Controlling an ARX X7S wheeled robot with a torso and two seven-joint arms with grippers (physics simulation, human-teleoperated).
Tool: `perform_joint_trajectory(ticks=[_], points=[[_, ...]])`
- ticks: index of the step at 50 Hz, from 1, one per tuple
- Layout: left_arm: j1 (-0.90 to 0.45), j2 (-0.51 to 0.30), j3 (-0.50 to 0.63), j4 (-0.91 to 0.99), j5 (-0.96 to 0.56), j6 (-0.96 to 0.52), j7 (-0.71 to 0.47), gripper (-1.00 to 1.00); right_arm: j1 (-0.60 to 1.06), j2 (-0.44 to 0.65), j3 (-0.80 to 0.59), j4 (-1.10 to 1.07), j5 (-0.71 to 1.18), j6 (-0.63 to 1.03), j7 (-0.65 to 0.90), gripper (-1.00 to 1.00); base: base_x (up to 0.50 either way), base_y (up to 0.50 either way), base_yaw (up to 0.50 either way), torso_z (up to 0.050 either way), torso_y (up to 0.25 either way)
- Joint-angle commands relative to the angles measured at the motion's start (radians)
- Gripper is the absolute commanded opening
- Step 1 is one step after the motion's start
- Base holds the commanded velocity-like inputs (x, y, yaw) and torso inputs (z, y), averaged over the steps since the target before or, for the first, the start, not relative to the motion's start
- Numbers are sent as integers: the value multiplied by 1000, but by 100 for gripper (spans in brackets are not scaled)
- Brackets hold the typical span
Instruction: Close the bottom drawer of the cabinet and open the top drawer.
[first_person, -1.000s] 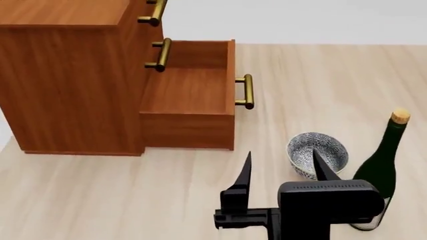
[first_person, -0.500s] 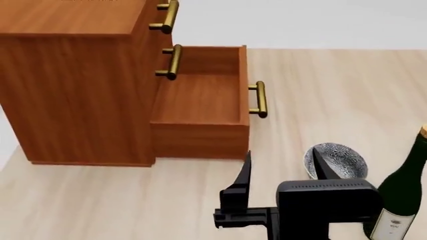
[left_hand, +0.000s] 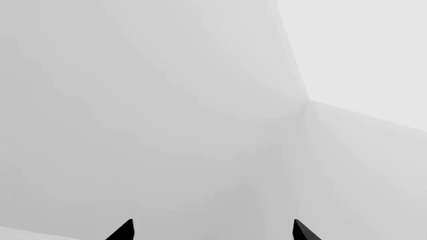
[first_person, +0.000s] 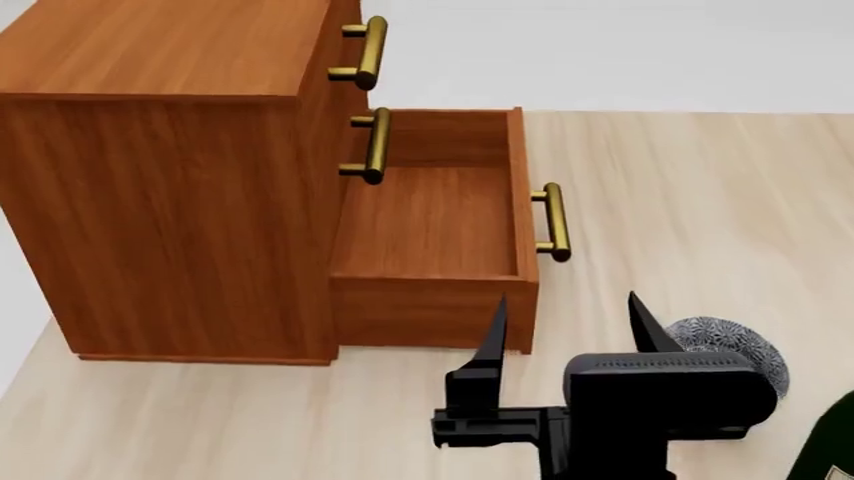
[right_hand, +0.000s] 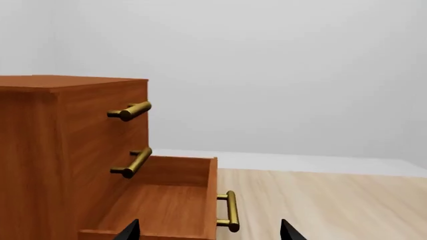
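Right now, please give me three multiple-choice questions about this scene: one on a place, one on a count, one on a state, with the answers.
1. Where is the right claw?
A. on top of the cabinet
B. in front of the bottom drawer, apart from it
C. inside the top drawer

2. How many brass handles does the cabinet show?
A. two
B. three
C. five

3. What is the state of the bottom drawer?
A. pulled out
B. shut
C. removed

Answers:
1 B, its fingers stand before the drawer's front without touching it.
2 B, the right wrist view shows one per drawer.
3 A, its empty inside shows, while the top drawer is shut.
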Motion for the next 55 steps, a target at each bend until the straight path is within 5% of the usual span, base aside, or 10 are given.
perform_joint_trajectory(ticks=[1, 55], points=[[17, 9, 7, -17, 6, 36, 11, 100, 5, 1, 10, 6, 20, 3, 3, 100, 168, 27, 0, 0, 0], [-2, -43, 27, 9, -10, -11, -36, 100, 28, 27, 25, -14, 67, 46, 40, 100, 186, 15, 0, 0, 0]])
